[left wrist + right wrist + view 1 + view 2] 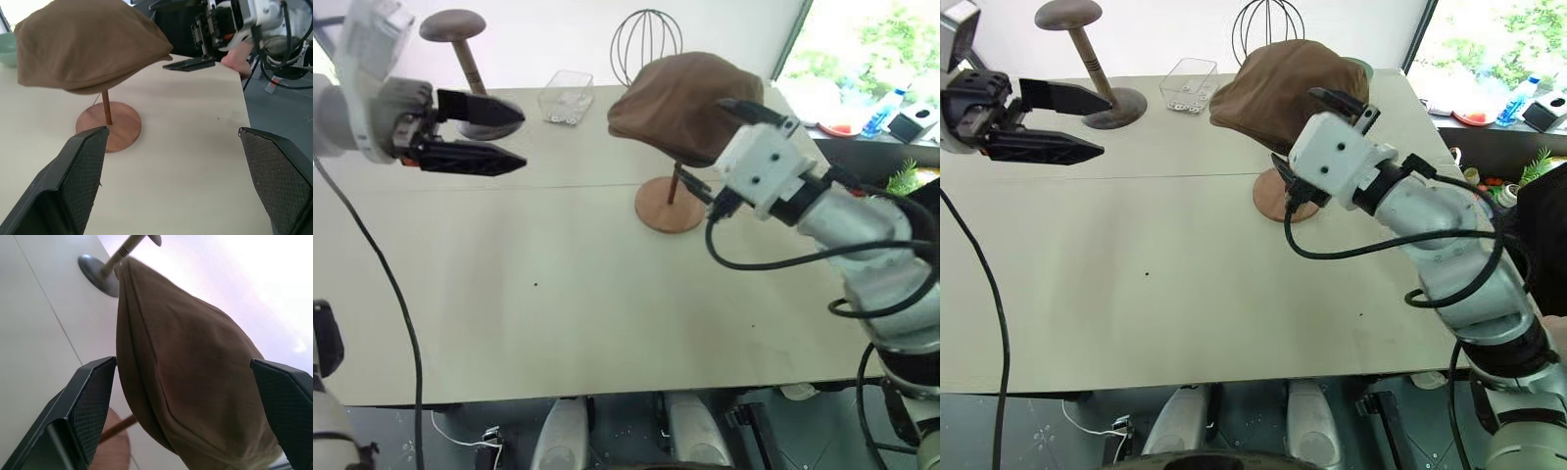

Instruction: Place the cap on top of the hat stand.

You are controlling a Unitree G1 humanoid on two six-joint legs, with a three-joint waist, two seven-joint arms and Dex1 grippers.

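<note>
The brown cap (680, 103) rests draped over the top of the hat stand, whose thin pole (674, 184) and round reddish base (661, 208) show beneath it at the table's far middle. My right gripper (722, 147) is open right beside the cap, one finger above the near edge and one below it. In the right wrist view the cap (190, 377) lies between the spread fingers. My left gripper (517, 139) hangs open over the table's left side, pointing toward the cap, well apart from it. The left wrist view shows the cap (93, 44) and the stand's base (115, 125) ahead.
A shorter greyish stand (470, 69) is at the far left, just behind my left gripper. A clear plastic box (566, 96) and a black wire head frame (646, 44) stand at the back. A green bowl (9, 49) sits behind the cap.
</note>
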